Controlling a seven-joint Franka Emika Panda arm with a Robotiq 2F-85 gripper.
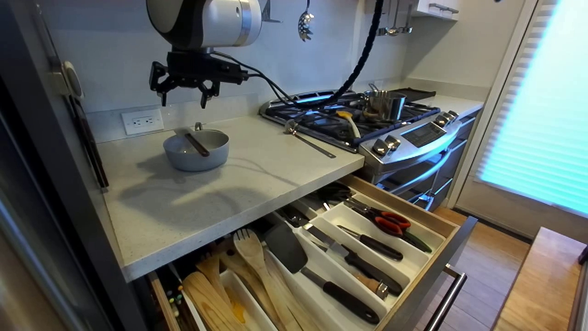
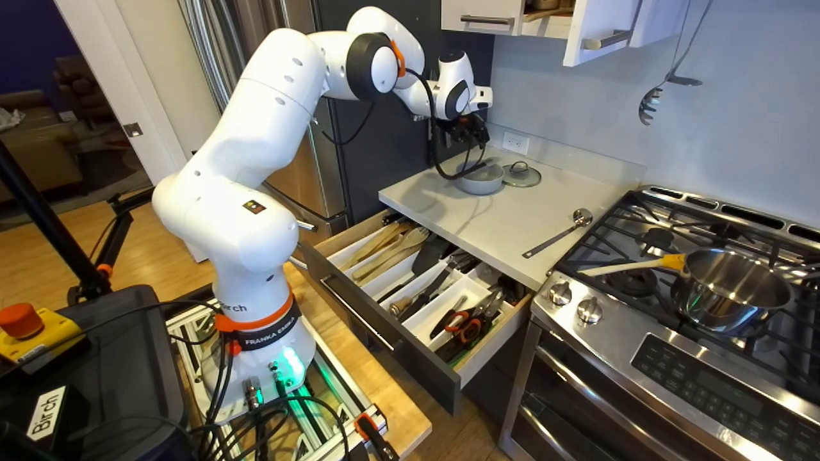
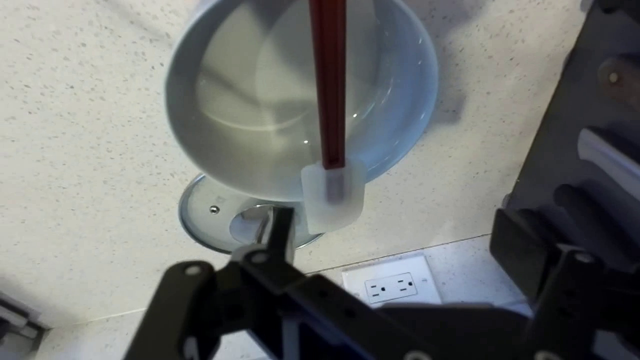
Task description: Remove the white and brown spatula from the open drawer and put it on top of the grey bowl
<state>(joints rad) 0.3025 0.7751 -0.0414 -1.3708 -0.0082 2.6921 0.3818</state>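
The grey bowl [image 1: 195, 160] stands on the counter and shows in all views, here in the wrist view [image 3: 220, 160]. The white and brown spatula [image 1: 197, 143] lies across the top of the bowl. In the wrist view its red-brown handle [image 3: 331, 85] spans the bowl and its whitish head [image 3: 334, 202] sticks out past the rim. My gripper [image 1: 183, 100] is open and empty, in the air above the bowl, apart from the spatula; its fingers also show wide apart in the wrist view [image 3: 392, 232]. The open drawer [image 1: 404, 193] holds several utensils in white compartments, below the counter edge.
A glass lid [image 2: 522, 174] lies beside the bowl. A ladle [image 1: 312, 142] lies on the counter near the stove [image 1: 317, 115]. A pot [image 2: 730, 294] stands on the stove. The wall with an outlet [image 1: 142, 122] is behind the bowl; a dark panel [image 2: 397, 89] stands beside the counter.
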